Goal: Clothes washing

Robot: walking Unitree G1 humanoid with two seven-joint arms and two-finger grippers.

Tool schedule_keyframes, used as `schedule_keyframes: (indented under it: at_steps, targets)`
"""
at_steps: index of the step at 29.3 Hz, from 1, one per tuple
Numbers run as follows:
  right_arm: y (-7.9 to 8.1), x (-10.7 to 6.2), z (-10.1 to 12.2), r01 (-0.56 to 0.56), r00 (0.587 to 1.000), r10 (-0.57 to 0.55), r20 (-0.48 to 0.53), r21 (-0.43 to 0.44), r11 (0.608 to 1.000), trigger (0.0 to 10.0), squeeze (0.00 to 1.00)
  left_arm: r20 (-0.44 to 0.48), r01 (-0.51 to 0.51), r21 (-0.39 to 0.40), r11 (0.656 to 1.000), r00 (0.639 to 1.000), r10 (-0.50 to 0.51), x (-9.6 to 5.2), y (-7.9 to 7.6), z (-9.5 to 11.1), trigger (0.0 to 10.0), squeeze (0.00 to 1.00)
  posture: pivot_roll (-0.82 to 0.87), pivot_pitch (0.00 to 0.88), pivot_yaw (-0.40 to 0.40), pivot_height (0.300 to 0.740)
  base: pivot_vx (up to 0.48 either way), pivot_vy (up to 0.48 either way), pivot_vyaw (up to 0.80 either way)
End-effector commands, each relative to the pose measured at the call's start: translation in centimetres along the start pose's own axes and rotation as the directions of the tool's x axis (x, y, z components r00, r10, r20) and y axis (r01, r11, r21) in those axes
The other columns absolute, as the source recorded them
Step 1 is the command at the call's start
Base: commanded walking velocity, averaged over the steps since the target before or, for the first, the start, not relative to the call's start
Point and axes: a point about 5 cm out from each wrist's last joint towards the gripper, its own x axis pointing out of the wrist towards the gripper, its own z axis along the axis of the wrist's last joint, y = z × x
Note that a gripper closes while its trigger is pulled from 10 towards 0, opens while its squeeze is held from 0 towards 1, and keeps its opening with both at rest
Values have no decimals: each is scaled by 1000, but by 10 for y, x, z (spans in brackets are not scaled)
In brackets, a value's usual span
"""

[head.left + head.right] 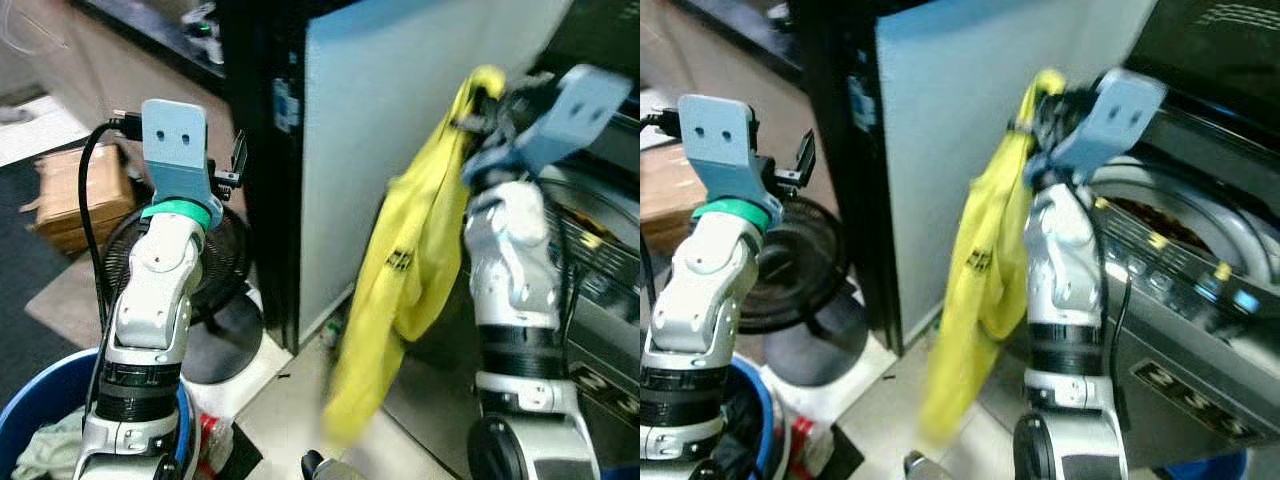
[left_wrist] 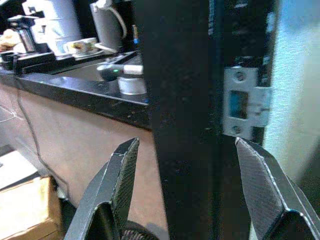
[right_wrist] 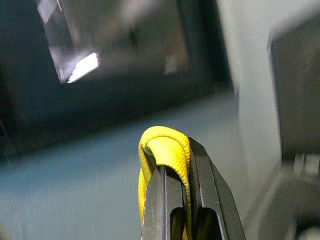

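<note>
A yellow garment (image 1: 410, 270) hangs in the air in front of a pale blue panel (image 1: 400, 120), drooping almost to the floor. My right gripper (image 1: 484, 108) is raised at the right and shut on the garment's top fold (image 3: 165, 150). At the far right stands the washing machine (image 1: 1200, 250) with its drum opening (image 1: 1160, 215) and control strip. My left gripper (image 2: 182, 165) is lifted at the left, open, with a black door frame (image 2: 175, 100) seen between its fingers and nothing held.
A blue basket (image 1: 40, 400) with pale laundry sits at the lower left. A black fan (image 1: 215, 270) stands behind my left arm. A cardboard box (image 1: 75, 195) lies on the floor at the far left. A dark counter (image 2: 65, 87) carries appliances.
</note>
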Motion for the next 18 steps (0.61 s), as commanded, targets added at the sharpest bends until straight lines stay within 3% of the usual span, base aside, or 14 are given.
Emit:
schedule_keyframes:
  at_steps: [1, 2, 4, 9, 13, 17, 18]
  targets:
    - [5, 6, 17, -25, 996, 25, 83, 0, 1000, 10000, 0, -7, -1, 0, 1000, 1000, 1, -1, 1, -2, 10000, 0, 40, 0, 34, 740, 0, 0, -800]
    - [12, 14, 37, -53, 984, 57, 167, -27, 998, 10000, 0, -6, 0, -1, 1000, 1000, 0, -1, 0, -2, 10000, 0, 42, 0, 33, 740, 0, 0, -800]
    - [12, 14, 37, -53, 984, 57, 167, -27, 998, 10000, 0, -6, 0, -1, 1000, 1000, 0, -1, 0, -2, 10000, 0, 42, 0, 33, 740, 0, 0, -800]
    - [22, 18, 61, -102, 956, 125, 265, -96, 990, 10000, 0, -5, -1, -2, 1000, 1000, 1, -1, 0, -1, 10000, 0, 44, 0, 31, 740, 0, 0, -800]
    - [31, 17, 85, -135, 918, 174, 357, -132, 982, 10000, 0, -3, -2, -3, 1000, 1000, 1, -1, 0, -1, 10000, 0, 45, 0, 32, 740, 0, 0, -800]
    - [37, 18, 122, -154, 849, 207, 486, -147, 977, 10000, 0, 9, 5, -3, 1000, 1000, -5, 0, -1, 3, 10000, 0, 41, 0, 36, 740, 0, 0, -800]
    - [37, 18, 122, -154, 849, 207, 486, -147, 977, 10000, 0, 9, 5, -3, 1000, 1000, -5, 0, -1, 3, 10000, 0, 41, 0, 36, 740, 0, 0, -800]
